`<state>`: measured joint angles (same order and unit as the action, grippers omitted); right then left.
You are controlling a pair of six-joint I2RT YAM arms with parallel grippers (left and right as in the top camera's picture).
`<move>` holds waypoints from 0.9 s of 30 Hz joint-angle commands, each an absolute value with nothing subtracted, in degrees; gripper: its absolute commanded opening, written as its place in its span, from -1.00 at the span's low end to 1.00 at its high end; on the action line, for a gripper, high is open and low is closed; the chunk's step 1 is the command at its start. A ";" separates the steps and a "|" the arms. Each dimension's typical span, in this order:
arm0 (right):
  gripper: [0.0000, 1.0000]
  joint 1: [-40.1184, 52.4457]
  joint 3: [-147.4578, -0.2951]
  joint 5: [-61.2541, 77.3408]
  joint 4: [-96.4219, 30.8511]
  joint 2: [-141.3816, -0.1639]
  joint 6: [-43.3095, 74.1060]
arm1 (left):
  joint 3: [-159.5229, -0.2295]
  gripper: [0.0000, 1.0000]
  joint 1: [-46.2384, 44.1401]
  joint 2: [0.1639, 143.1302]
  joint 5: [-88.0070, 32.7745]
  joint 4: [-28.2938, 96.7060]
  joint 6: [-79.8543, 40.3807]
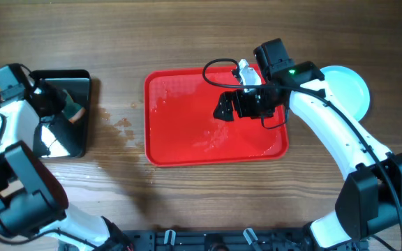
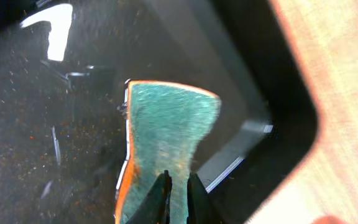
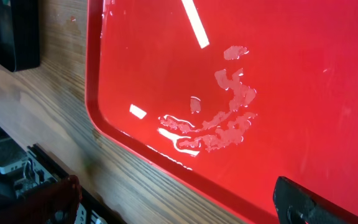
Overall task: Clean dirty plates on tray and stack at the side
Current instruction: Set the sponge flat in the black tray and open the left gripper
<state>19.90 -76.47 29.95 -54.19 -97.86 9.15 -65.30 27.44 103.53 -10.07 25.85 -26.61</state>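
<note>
No plate lies on the tray (image 1: 180, 139); the plates (image 1: 351, 87) sit stacked at its 2 o'clock, the sponge lies in the bin below my left gripper (image 2: 178, 186), the right gripper (image 1: 225, 108) stands open above the tray, so I judge withdrawal next.

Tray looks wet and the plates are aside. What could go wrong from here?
1. Water pooled on the tray may spill onto the table if the right pincer pushes the tray.
2. The right arm passes close to the plates; pulling back might knock them.
3. The sponge in the black bin may catch on the left pincer.
</note>
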 commanded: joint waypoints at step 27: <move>0.99 20.08 -76.25 31.90 -55.94 -97.25 15.05 | -64.18 1.00 27.90 89.03 -8.19 34.35 -21.43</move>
<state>19.90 -76.47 29.98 -54.74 -97.86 13.85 -64.40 27.49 89.84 -8.38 31.83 -21.71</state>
